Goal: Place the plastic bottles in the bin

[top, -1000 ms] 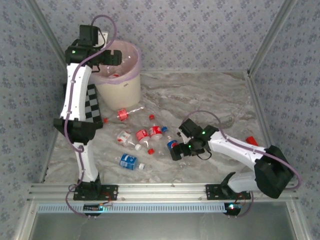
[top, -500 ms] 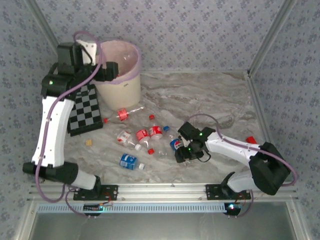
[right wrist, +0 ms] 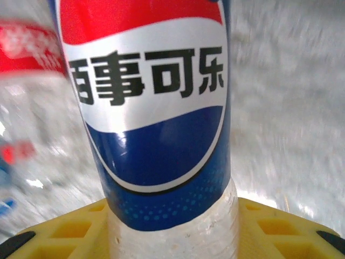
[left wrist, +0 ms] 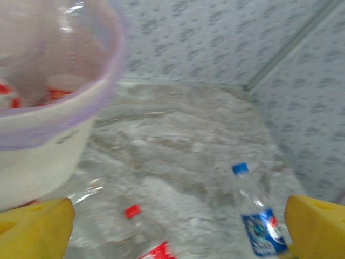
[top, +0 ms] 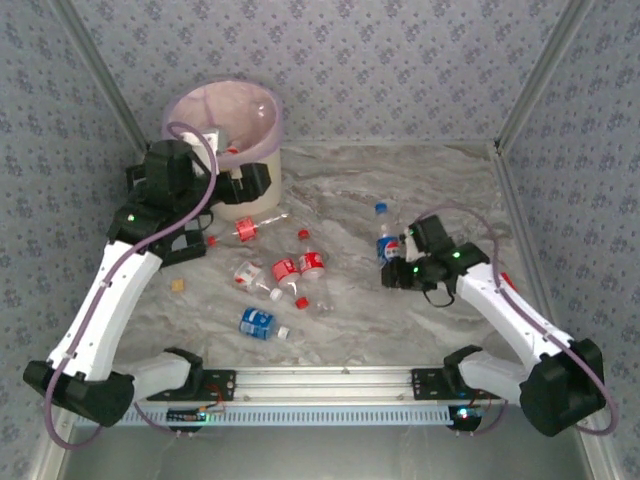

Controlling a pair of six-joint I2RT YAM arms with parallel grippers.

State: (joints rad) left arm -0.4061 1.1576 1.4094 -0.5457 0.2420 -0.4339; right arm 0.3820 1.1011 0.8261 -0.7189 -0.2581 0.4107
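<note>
While right fingers point(right wrist: 269, 226) are clenching blue-label bottle point(top: 386, 240), holding it upright toward right edge of desk point(top: 330, 190), left fingers point(left wrist: 38, 226) are hanging released beside bin point(left wrist: 43, 156) at far left corner; some bottles point(left wrist: 54, 94) lying inside bin, several loose bottles point(top: 285, 268) waiting mid-desk

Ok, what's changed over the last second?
The right gripper has closed on the Pepsi bottle and carried it right and farther back, cap up. The left gripper, open, has come down from over the bin to beside its wall. The bin and loose bottles stayed put.
</note>
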